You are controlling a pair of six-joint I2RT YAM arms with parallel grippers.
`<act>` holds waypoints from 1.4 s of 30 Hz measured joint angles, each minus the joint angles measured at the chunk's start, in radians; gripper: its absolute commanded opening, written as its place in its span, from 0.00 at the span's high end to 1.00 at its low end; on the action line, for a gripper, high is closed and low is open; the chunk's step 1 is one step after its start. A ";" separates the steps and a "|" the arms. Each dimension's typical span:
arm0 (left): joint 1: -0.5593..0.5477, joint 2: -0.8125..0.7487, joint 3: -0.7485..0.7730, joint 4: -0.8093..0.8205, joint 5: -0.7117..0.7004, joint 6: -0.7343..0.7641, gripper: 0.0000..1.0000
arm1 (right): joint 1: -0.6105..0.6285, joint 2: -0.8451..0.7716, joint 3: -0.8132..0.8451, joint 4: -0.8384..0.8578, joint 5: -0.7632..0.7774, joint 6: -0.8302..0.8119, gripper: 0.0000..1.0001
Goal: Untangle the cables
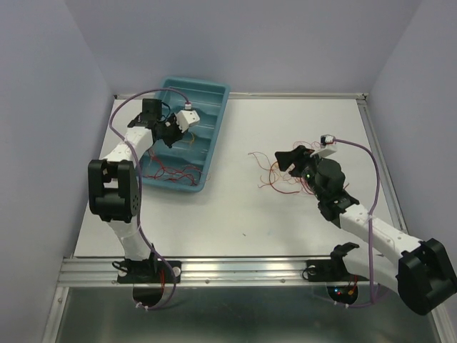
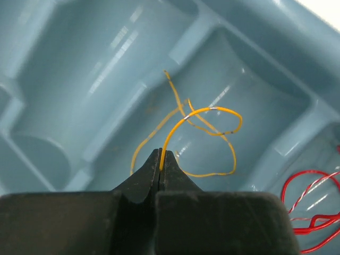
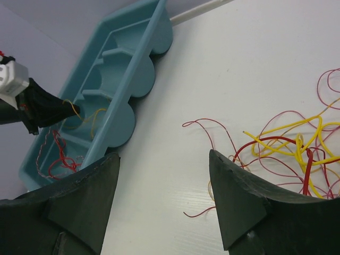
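Upper left, over teal tray (image 1: 207, 93), left pincer (image 2: 161, 155) clenching on yellow wire (image 2: 204, 110); red wires (image 2: 313, 220) lying in neighbouring compartment. Right pincer (image 3: 164, 159) hanging released above worktop (image 1: 235, 214); red-yellow tangle (image 3: 299, 146) right of centre awaiting separation, so sorting looking partway.

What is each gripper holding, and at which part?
The left gripper pinches a yellow wire near one end, above the tray. The right gripper is open, holding nothing.

Twin desktop arms: body and cabling.
The left arm (image 1: 125, 150) and right arm (image 1: 378, 232) share white links, bulky black joint housings (image 1: 111, 189) and black bases (image 1: 153, 271); a purple cord (image 1: 139, 93) runs along each; a white block (image 1: 188, 116) caps each wrist; the fingers (image 3: 234, 196) are matt black wedges.
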 measured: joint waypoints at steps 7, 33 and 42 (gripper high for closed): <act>0.000 0.100 0.022 -0.130 -0.083 0.078 0.95 | 0.000 0.014 0.000 0.003 -0.010 0.000 0.27; -0.109 -0.240 0.024 -0.076 -0.151 -0.058 0.30 | 0.000 0.185 0.211 -0.460 0.386 0.187 0.35; -0.462 -0.345 -0.055 0.113 -0.179 -0.354 0.24 | 0.000 0.341 0.296 -0.602 0.463 0.277 0.29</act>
